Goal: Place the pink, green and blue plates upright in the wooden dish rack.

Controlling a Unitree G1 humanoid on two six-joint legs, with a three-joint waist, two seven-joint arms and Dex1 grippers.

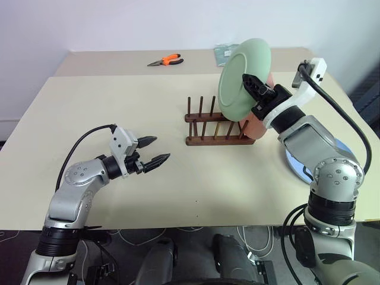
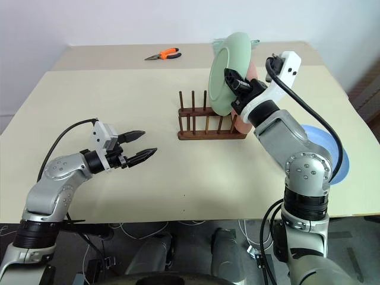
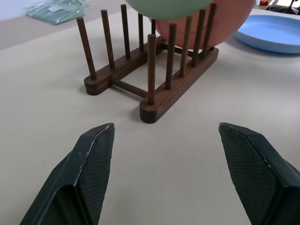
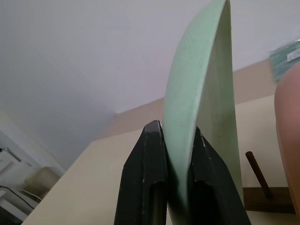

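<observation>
Table (image 1: 119, 107): pale beige, plain, no pattern.
Dish rack (image 1: 217, 126): dark brown wood, bars and pegs alike.
Green plate (image 1: 240, 74): pale mint green, faintly speckled in the right wrist view.
Pink plate (image 3: 225, 18): salmon pink, plain.
Blue plate (image 3: 274, 33): light blue, plain.
Pliers (image 1: 166, 60): orange handles, dark jaws.
Packet (image 3: 56, 8) at the far edge: pale green with a white label.
Fingers (image 3: 93, 168) of the left gripper (image 1: 153, 151): black, fine dotted texture on the pads.
Right gripper (image 1: 254, 88): black fingers, white wrist housing.
Wall (image 1: 119, 24): white.

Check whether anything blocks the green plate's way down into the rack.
Nothing visible does. The right tool holds the green plate upright above the wooden dish rack; the pink plate fills the end slot, the next slots stand free.
</observation>
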